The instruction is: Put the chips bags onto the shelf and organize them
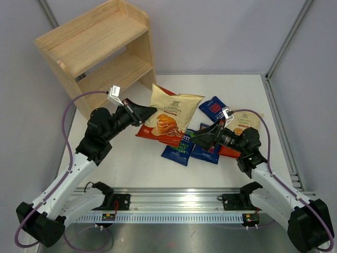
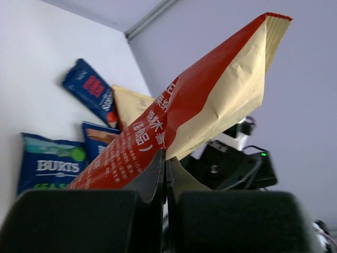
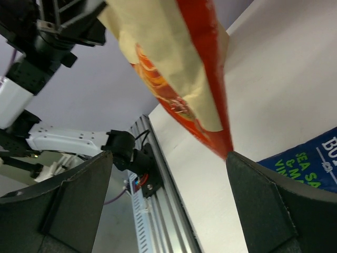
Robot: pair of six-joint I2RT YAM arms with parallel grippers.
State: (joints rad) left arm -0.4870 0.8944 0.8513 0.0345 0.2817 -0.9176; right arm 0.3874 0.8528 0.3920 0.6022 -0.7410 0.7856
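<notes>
I have the large cream-and-red crinkly Cassava Chips bag [image 1: 171, 113] pinched by one edge in my left hand [image 1: 151, 112]. The fingers are clamped tight on the foil, and the bag juts out past the fingertips, tilted. My right hand [image 1: 200, 137] faces it from the other side with its fingers spread wide and gripping nothing. In the right wrist view the bag's red lower corner hangs just in front of that hand.

Below and beside the right hand lie two dark blue Burts bags: one with green accents [image 1: 178, 149] and, touching it, another [image 1: 207, 151] partly under the hand. A third dark blue Burts bag with a red panel [image 1: 213, 108] lies just beyond the right hand. The second cream-and-red Cassava Chips bag [image 1: 245, 123] lies flat beside that arm's wrist. All four rest on the white worktop [image 1: 131, 163].

The light natural-wood two-tier shelf [image 1: 100, 47] stands upright behind the left hand, well apart from the held bag.
</notes>
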